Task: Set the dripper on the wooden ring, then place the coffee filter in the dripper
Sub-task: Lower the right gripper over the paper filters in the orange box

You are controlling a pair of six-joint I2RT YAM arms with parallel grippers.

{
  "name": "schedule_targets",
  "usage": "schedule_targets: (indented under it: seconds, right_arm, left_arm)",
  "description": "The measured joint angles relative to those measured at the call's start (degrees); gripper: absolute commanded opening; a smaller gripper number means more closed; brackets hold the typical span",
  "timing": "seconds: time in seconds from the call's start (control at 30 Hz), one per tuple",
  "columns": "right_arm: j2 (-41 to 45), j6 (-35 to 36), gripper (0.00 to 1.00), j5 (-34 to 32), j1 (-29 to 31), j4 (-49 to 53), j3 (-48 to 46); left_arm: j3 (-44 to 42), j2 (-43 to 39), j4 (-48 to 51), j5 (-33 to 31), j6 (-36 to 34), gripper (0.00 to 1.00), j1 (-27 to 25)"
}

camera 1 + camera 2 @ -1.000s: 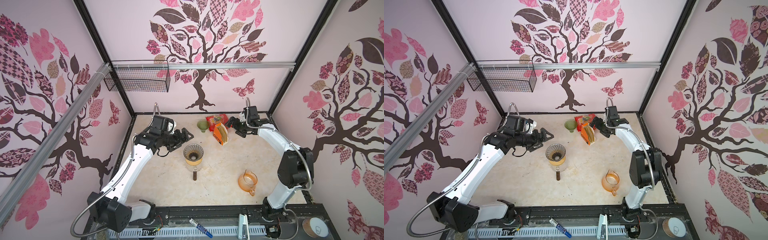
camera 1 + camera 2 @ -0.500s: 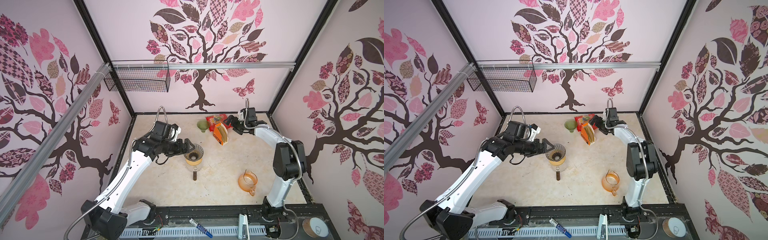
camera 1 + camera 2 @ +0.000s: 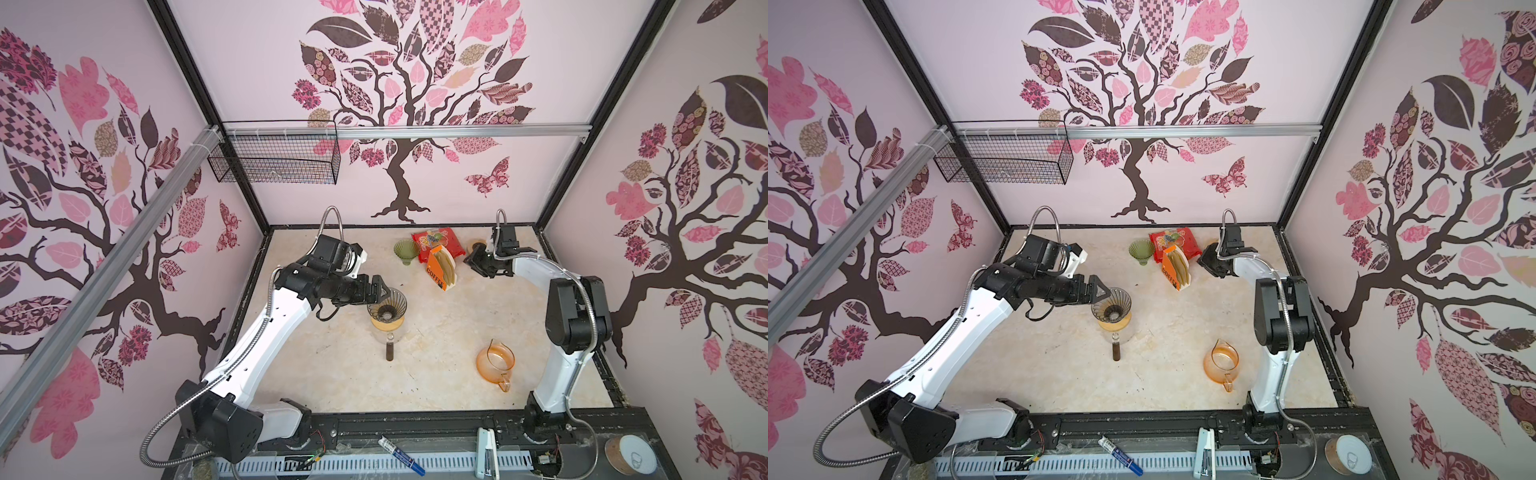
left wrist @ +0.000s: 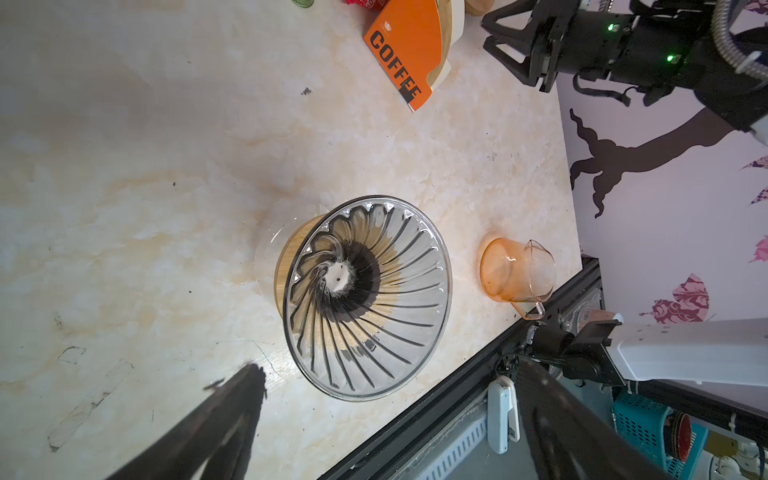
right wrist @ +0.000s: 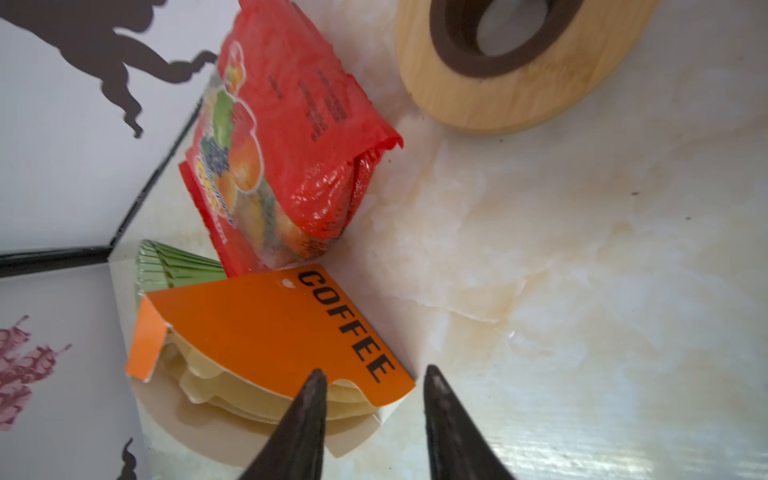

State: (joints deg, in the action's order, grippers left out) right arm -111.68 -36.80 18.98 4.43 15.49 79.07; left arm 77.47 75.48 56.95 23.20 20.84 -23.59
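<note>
Left arm (image 3: 266, 332) stretched forward, left gripper (image 3: 378, 288) wide apart beside dripper (image 3: 395, 296); right gripper (image 5: 372, 372) half-spread, empty, at filter box (image 5: 257, 328).

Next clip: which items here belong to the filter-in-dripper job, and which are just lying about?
For the job: clear dripper, orange COFFEE box, paper filters inside it.
Lying about: red snack packet, green glass cone, orange jug, wooden ring, marker pen, wire basket.
</note>
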Motion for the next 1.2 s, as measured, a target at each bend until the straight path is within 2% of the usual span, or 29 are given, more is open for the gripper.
schedule_targets:
  seconds: [0.47, 1.0, 1.2]
  right_arm:
    - [-8.0, 1.5, 0.28, 3.3, 1.9, 6.1, 6.9]
    - [-7.8, 2.1, 0.28, 3.3, 5.2, 8.1, 3.9]
    - [-5.4, 2.3, 0.27, -0.6, 5.3, 10.3, 3.6]
  left_arm:
    - [0.0, -1.6, 0.1, 0.0, 0.1, 0.97, 0.1]
    - [0.0, -1.6, 0.2, 0.0, 0.0, 0.97, 0.5]
    - [0.0, -1.6, 0.2, -0.1, -0.1, 0.97, 0.6]
